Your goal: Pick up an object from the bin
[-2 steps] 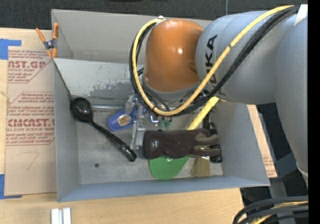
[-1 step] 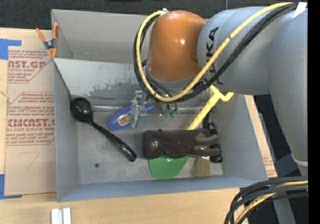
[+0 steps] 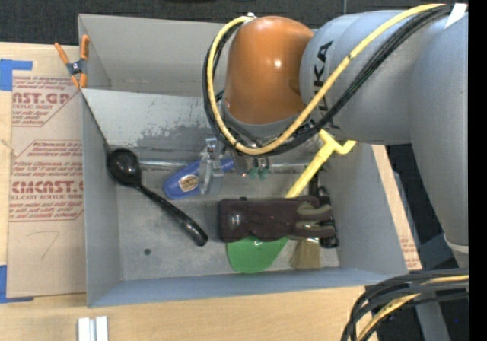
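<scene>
Part of my gripper shows as a metal piece under the arm's orange cover, near the middle of the bin. Right beside it on the left, touching or nearly touching, lies a small blue and silver oval thing. A dark brown glove-like thing lies just below the gripper, on top of a green rounded thing. To the right, a yellow handle slants down-left under the glove toward the green thing; the pale bristles are a separate brush's.
A black ladle lies across the left half of the bin floor, bowl at the upper left, handle running toward the glove. The arm and its orange cover hide the bin's back right part.
</scene>
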Robot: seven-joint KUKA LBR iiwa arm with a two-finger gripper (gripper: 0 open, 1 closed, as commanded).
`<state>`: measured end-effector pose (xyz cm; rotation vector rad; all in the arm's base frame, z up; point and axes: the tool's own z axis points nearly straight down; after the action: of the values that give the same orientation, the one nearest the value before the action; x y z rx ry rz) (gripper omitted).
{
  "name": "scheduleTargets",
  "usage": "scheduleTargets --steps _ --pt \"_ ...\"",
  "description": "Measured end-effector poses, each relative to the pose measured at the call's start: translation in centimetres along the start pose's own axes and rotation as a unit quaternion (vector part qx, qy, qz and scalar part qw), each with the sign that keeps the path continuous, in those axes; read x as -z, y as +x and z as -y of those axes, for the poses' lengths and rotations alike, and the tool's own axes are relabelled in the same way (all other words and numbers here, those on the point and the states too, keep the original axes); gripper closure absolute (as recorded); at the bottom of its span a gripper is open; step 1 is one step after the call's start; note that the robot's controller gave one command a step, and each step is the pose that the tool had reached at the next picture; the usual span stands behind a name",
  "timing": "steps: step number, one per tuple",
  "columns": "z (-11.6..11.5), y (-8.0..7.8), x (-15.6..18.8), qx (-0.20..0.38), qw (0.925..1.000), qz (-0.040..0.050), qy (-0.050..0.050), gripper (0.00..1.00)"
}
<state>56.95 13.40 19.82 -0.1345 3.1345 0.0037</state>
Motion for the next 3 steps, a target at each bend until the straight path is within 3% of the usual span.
scheduleTargets --steps 1,2,3 --pt "-0.5 -2.0 -3.2 -0.016 0.9999 0.0007 -0.001 0.00" --pt "-0.5 -2.0 -3.1 -0.016 0.9999 0.0011 -0.001 0.00" --pt "9.9 1.8 -4.3 -0.005 1.0000 0.0015 -0.001 0.00"
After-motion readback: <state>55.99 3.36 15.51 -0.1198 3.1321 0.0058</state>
